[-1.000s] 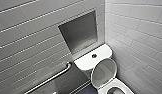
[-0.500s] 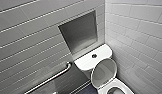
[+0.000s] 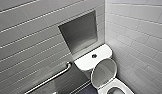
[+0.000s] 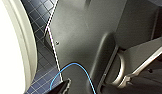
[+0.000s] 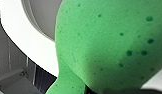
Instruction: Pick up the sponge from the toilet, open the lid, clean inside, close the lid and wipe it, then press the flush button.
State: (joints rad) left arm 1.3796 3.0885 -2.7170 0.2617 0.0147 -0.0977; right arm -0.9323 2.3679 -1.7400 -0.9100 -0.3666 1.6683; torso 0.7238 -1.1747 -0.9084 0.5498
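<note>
Right gripper looked clenched on the sponge. The green pad hung right in front of its wrist cam, w/ the white rim of the toilet just behind it. So I'd say it was held close over the bowl, not lying on anything.

Left gripper: couldn't tell if released or clenched. It sat low beside the toilet's outer side, over the dark tiled floor, w/ a blue cable looping near it.

Lid was up, leaning back toward the tank. Flush button sat mid tank top. It was a corner spot: tiled wall tight on the right, grab bar on the left.

What could go wrong, imo:
- The sponge was soft, so a hard push on the glossy ceramic could fold it or drag it out of the grip, and it'd drop into the bowl.
- A knock from the arm might tip the lid fwd onto the wrist mid-scrub.
- The right wall left little elbow room, so a wide sweep could hit tile.
- The left arm, so near the bowl's side, could bump it or snag that cable if the base shifted.
</note>
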